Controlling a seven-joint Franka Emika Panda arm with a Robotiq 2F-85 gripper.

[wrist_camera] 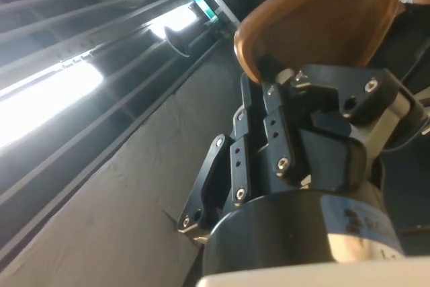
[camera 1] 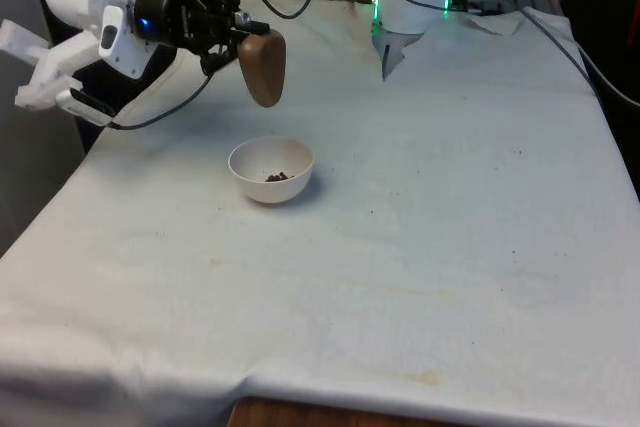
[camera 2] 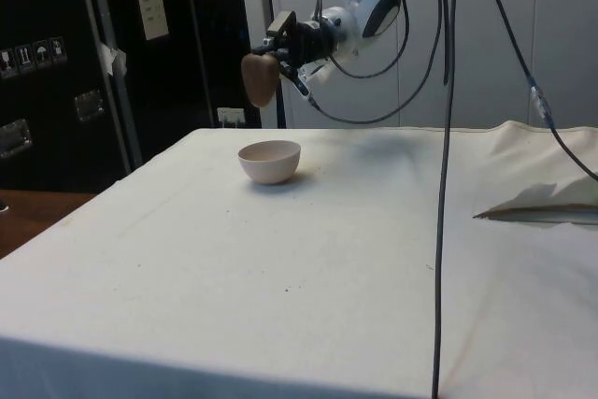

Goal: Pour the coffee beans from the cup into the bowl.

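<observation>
1 brown cup (camera 1: 263, 67) hangs inverted above the bowl (camera 1: 271, 170), pinched in the gripper (camera 1: 238, 39); some beans (camera 1: 277, 176) lie inside. Side view: pour looks finished. Wrist view: fingers (wrist_camera: 279, 136) clamp the rim. Next, right the cup.

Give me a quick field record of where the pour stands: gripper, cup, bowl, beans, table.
gripper: the gripper is shut on the cup, raised above the table
cup: the brown cup is tipped over, mouth pointing down, in the air above the bowl and slightly off to its far side
bowl: the white bowl sits upright on the cloth, apart from the cup
beans: a small dark heap of coffee beans lies inside the bowl
table: the white cloth shows a few dark specks
</observation>
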